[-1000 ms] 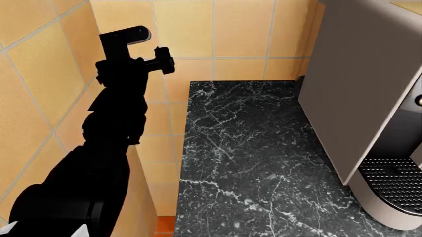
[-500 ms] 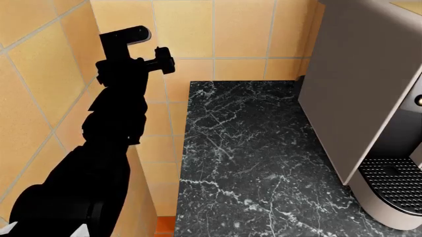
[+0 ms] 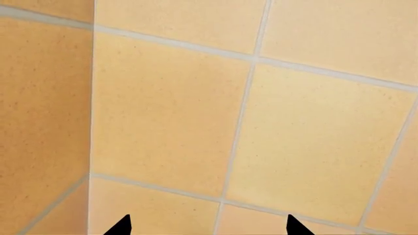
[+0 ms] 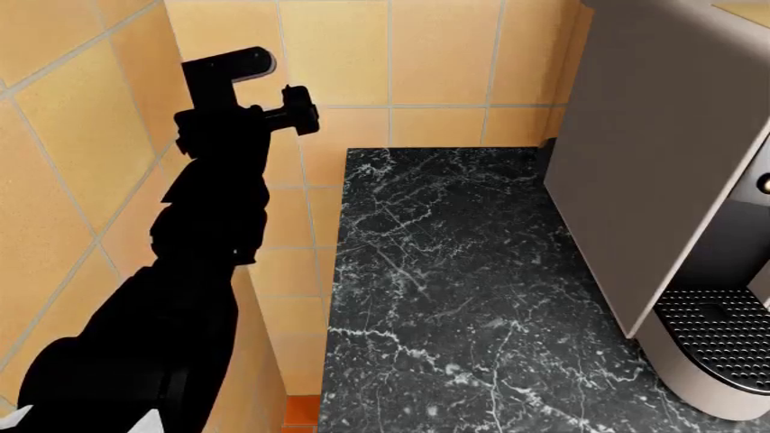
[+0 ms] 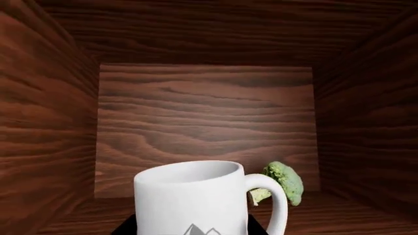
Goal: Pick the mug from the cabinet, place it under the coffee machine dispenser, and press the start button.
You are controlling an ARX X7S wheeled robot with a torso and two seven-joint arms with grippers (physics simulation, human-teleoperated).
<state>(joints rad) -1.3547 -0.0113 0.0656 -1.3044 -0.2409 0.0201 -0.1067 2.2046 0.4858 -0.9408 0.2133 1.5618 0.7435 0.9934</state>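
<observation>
your right gripper (image 5: 193, 229) is inside the wooden cabinet (image 5: 52, 122) with the mug (image 5: 196, 198) upright right at its tips at 6 o'clock, can't tell if the fingers are pinching it. broccoli (image 5: 284, 182) sits behind the handle at 3 o'clock. your left gripper (image 3: 207, 226) is spread wide, facing the tile wall (image 3: 196, 112); the coffee machine dispenser (image 4: 673, 180) sits at 3 o'clock on the black marble counter (image 4: 445, 298).

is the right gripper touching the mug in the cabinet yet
Cannot tell. In the right wrist view the mug fills the space between the dark finger tips at the frame's lower edge, but the contact surfaces are hidden.
</observation>
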